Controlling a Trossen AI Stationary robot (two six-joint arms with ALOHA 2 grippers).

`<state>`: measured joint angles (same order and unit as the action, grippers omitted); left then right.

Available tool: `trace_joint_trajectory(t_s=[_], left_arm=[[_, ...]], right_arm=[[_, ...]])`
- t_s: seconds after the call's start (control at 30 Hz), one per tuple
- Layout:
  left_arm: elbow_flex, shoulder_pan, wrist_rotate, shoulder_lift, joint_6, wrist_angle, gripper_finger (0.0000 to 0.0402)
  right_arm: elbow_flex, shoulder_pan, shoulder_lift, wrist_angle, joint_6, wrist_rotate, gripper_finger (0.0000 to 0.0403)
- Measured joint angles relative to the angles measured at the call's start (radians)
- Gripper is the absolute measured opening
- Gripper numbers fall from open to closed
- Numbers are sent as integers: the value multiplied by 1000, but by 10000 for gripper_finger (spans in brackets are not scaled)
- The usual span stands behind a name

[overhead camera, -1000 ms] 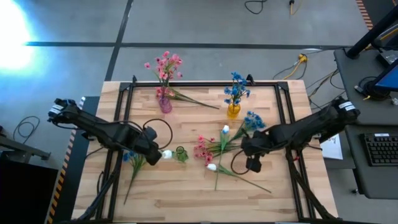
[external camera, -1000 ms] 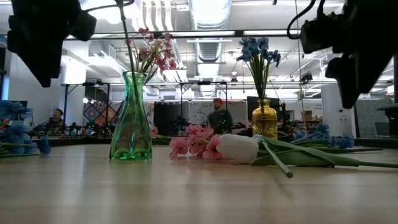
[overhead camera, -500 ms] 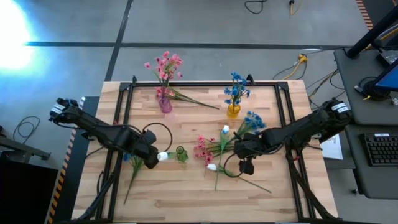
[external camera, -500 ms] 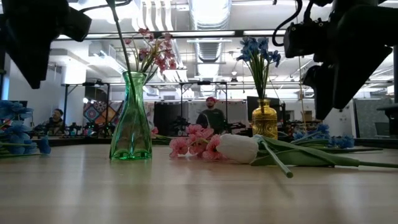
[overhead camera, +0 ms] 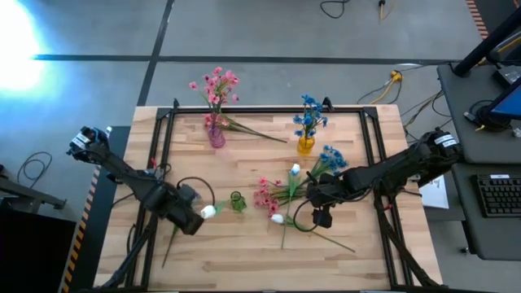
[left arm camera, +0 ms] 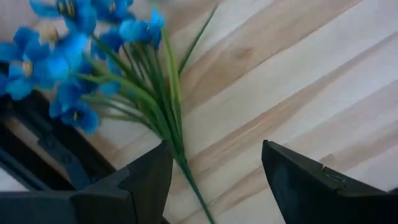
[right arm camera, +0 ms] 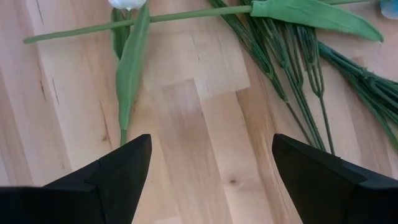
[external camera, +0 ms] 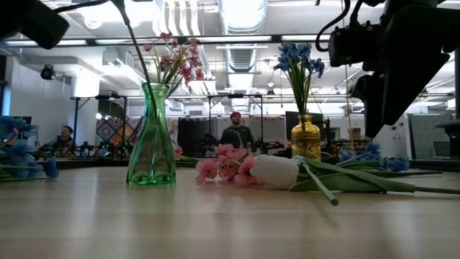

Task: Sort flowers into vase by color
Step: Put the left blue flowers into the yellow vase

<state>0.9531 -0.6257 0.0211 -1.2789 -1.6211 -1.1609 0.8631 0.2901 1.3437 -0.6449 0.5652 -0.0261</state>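
Flowers [overhead camera: 281, 198] mostly lie loose mid-surface; we see pink sprigs in the pink vase [overhead camera: 216, 137] and blue in the yellow vase [overhead camera: 305, 145], the green vase [overhead camera: 237, 201] nearly bare. Right claw [overhead camera: 313, 195], open, hovers over stems. Left claw [overhead camera: 181, 220], open and empty, has drawn back over the blue bunch [left arm camera: 68, 56].

A wooden desk [overhead camera: 244, 252] stands on grey floor [overhead camera: 269, 32] crossed by dark tape lines; a keyboard [overhead camera: 498, 195] lies right of it, ceiling lights [external camera: 241, 14] beyond.
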Motion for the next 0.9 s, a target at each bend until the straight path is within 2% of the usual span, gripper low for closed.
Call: trace_joint_trajectory(t_s=[0.13,0.37,0.63,0.9], left_arm=[[-2,-39,23,-44,-57,0,233],[-42,-48,161,-136,-94,0,233],[-41,-78,165,-216,-98,42,233],[-41,-103,165,-225,-119,42,232]], right_arm=[[0,0,-1,0,0,-1,325],[0,0,-1,0,1,-1,325],[0,0,-1,2,3,-2,325],[0,0,-1,3,3,-2,325]])
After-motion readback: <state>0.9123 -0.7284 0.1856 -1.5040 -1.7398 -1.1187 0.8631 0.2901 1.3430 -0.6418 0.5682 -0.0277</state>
